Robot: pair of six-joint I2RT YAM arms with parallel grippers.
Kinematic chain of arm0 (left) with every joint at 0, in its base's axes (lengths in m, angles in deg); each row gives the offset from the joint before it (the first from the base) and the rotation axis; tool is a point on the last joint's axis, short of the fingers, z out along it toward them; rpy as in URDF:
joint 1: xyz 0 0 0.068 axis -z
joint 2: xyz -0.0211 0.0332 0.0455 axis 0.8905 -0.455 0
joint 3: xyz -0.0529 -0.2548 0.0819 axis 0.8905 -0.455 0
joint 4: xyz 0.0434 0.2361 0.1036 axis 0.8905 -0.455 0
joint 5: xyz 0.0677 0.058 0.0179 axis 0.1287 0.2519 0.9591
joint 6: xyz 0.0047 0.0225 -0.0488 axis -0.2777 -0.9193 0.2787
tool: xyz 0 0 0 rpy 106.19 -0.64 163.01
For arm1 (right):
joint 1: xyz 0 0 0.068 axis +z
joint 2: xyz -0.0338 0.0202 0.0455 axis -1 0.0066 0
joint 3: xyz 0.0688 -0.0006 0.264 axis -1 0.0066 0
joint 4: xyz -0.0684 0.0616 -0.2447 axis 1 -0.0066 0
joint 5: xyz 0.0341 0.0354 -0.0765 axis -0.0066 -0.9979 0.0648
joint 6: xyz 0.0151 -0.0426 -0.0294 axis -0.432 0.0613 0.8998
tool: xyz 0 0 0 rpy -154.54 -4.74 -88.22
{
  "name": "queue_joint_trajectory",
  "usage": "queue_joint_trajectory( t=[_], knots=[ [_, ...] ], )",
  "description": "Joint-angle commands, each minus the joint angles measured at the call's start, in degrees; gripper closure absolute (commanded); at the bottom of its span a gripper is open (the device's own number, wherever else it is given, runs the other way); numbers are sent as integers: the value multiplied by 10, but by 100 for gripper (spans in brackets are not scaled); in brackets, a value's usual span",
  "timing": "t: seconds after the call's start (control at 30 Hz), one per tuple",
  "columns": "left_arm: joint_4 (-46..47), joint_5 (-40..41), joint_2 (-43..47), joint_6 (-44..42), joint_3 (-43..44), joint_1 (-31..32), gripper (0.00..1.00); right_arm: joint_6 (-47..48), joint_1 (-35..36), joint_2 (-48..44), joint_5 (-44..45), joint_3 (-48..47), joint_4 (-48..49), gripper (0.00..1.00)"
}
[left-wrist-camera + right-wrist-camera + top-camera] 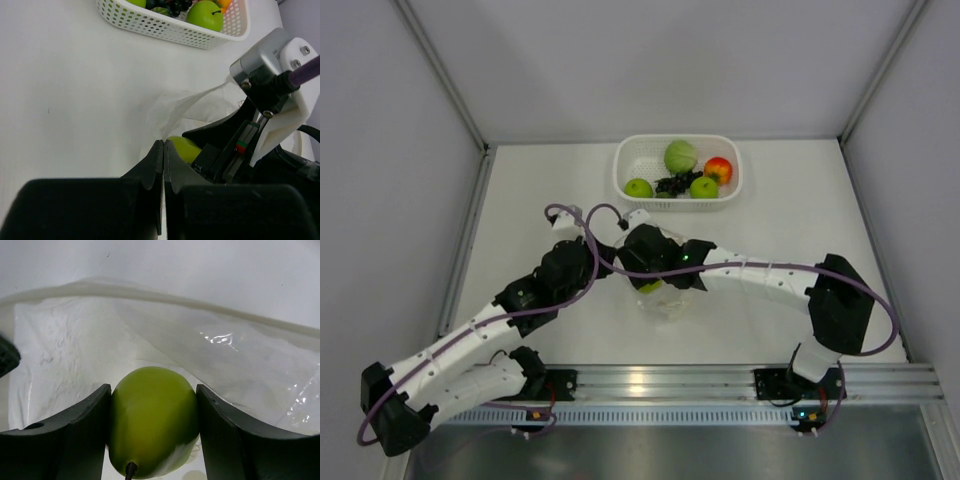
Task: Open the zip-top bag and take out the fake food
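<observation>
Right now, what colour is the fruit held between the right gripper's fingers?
The fruit is yellow-green with a dark stem; the right wrist view shows it best.

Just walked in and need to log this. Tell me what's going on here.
The left gripper is pinched shut on the edge of the zip-top bag, holding it open. The right gripper reaches inside the bag, its jaws closed on a green fake pear. The other fake fruits lie in the white basket beyond.
</observation>
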Motion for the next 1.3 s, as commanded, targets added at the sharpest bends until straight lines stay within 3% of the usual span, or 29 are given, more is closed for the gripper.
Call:
queue_joint_trajectory(
  t=[0.0, 0.57, 0.83, 0.97, 1.0, 1.17, 1.27],
  knots=[
    [-5, 30, 10, -30, 32, -2, 100, 35, 23, -19, -18, -29, 0, 78],
    [-37, 40, 3, -58, 47, -2, 100, 27, 31, -200, -38, 17, 63, 80],
    [-127, 170, -4, -29, 60, -5, 100, 30, 13, -290, -18, 12, 104, 80],
    [-167, 213, 3, -31, 69, -16, 100, 34, -29, -303, -2, -17, 71, 80],
    [-181, 222, 4, -29, 70, -18, 100, 32, -71, -299, -6, -23, 67, 80],
    [-225, 266, 7, -34, 85, -45, 100, 24, -209, -222, -3, -63, 43, 79],
    [-230, 273, 7, -48, 98, -65, 100, 35, -240, -154, -17, -86, 59, 78]
  ],
)
